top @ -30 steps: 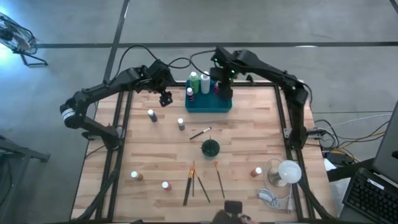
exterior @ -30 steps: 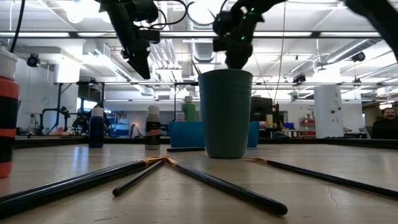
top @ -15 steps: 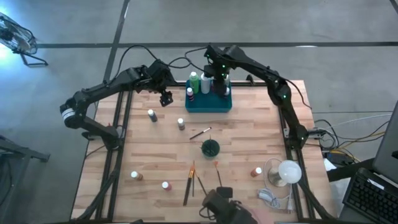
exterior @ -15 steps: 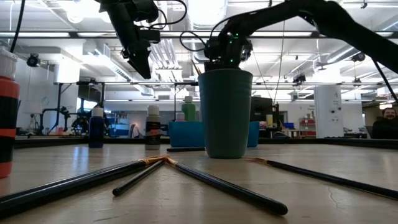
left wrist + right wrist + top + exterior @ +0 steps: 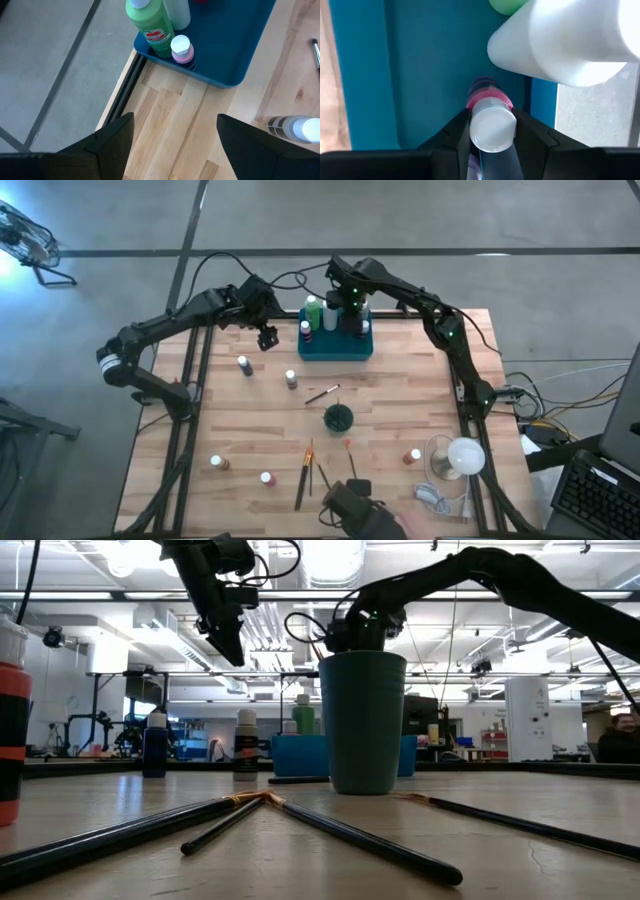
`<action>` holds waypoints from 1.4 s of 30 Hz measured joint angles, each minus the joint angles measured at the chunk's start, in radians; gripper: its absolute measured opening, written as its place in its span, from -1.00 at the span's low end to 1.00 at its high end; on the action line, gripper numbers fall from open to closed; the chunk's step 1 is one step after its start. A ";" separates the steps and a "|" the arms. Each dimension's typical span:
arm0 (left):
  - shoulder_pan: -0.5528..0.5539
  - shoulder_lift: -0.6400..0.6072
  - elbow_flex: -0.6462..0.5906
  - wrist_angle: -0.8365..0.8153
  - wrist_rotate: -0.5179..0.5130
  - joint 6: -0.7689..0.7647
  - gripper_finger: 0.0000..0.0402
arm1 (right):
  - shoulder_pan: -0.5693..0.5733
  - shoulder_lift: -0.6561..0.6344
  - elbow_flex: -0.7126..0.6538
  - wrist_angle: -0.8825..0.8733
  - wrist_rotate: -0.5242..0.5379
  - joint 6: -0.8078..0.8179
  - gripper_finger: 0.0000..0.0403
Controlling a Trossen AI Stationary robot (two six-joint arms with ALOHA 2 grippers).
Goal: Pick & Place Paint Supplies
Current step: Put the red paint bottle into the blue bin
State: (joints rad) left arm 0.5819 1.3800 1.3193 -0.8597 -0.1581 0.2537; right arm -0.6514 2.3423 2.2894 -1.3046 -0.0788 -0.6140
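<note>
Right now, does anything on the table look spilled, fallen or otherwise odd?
Nothing looks spilled. The thin long-handled paintbrushes lie scattered across the wooden table, some crossing, instead of standing in the dark green round cup.

Bottles point(image 5: 318, 315) in tray, brushes point(image 5: 312, 468) scattered flat

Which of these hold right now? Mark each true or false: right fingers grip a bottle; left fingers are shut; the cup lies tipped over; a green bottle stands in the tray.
1. The right gripper fingers grip a pink bottle over the teal tray. True.
2. The left gripper fingers are shut. False: open, holding nothing.
3. The dark green cup lies tipped over. False: it stands upright.
4. A green bottle stands in the tray. True.
</note>
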 joint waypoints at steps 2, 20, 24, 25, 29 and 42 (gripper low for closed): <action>0.000 0.000 0.000 0.000 0.000 0.000 0.44 | 0.000 0.007 0.000 0.002 0.000 0.000 -0.45; 0.000 0.000 0.000 -0.001 0.003 0.000 0.44 | -0.012 0.047 -0.002 0.044 0.075 -0.027 -0.45; 0.000 0.000 0.000 -0.001 0.003 -0.001 0.44 | -0.013 0.047 -0.003 0.036 0.074 -0.027 -0.45; 0.000 0.000 0.000 -0.001 0.003 -0.001 0.44 | -0.013 0.047 -0.003 0.036 0.074 -0.026 -0.45; 0.000 0.000 0.000 -0.001 0.003 -0.002 0.44 | -0.013 0.047 -0.003 0.037 0.074 -0.030 -0.39; 0.000 0.000 0.000 -0.001 0.003 -0.001 0.44 | -0.012 0.041 0.007 0.058 0.080 -0.043 0.23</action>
State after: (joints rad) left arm 0.5819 1.3800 1.3193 -0.8604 -0.1547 0.2527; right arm -0.6636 2.3828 2.2962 -1.2470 0.0015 -0.6572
